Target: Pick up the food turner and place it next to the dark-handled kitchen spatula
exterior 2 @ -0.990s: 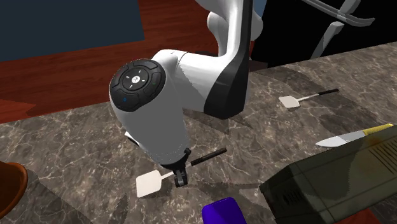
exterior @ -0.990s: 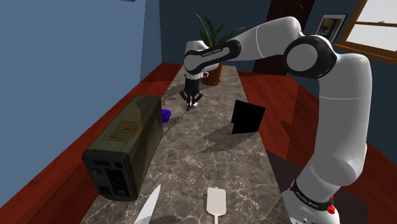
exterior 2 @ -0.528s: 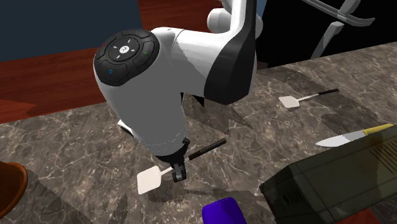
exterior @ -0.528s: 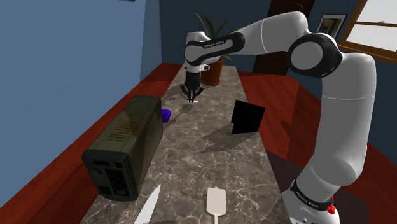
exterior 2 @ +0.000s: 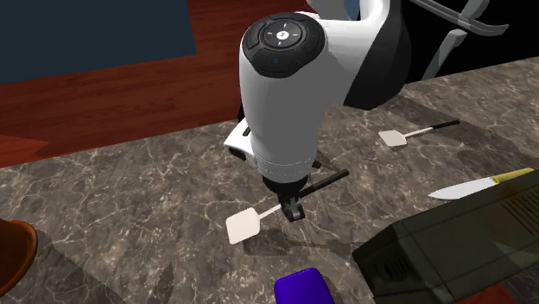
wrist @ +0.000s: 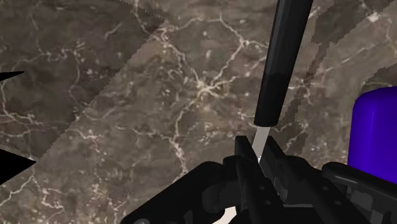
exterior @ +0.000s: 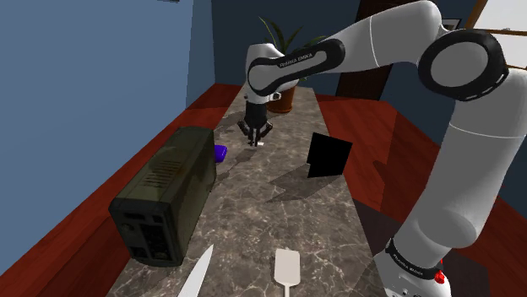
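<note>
The food turner [exterior 2: 244, 226] has a white blade and a thin black handle [wrist: 283, 57]. My gripper [exterior 2: 292, 207] is shut on its pale neck, between blade and handle. The turner hangs a little above the marble counter [exterior 2: 121, 199], casting a shadow below the blade. In the shoulder view my gripper [exterior: 255, 135] is over the far part of the counter, near the plant. The dark-handled spatula [exterior 2: 415, 134] lies flat on the counter towards the second exterior view's right. It shows as a white blade [exterior: 287, 268] at the near end in the shoulder view.
A dark boxy appliance [exterior: 165, 194] stands along the counter's left side in the shoulder view, a purple object [exterior: 220, 153] just past it. A knife [exterior 2: 471, 186] lies by the spatula. A black panel [exterior: 328, 155] stands mid-counter and a potted plant [exterior: 283, 59] at the far end.
The gripper has carried the turner towards the second exterior view's right, closer to the spatula. The arm's elbow has risen in the shoulder view. The grip has stayed the same.
</note>
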### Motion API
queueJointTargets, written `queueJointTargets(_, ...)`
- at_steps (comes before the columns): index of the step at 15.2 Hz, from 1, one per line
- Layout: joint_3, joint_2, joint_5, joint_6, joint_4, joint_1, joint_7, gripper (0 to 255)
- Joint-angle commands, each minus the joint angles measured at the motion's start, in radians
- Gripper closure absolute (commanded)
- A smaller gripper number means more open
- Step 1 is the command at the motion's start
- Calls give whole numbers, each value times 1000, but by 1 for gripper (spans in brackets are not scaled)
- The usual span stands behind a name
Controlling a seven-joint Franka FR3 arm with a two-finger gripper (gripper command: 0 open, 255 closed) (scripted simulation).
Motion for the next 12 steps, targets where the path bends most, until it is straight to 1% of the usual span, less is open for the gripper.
queueJointTargets(1, 15, -50, 7, 18, -66, 18, 31, 255)
queueJointTargets(6, 60, -161, 31, 53, -205, 65, 110, 255)
queueJointTargets(12, 123, -273, 70, 80, -334, 127, 214, 255)
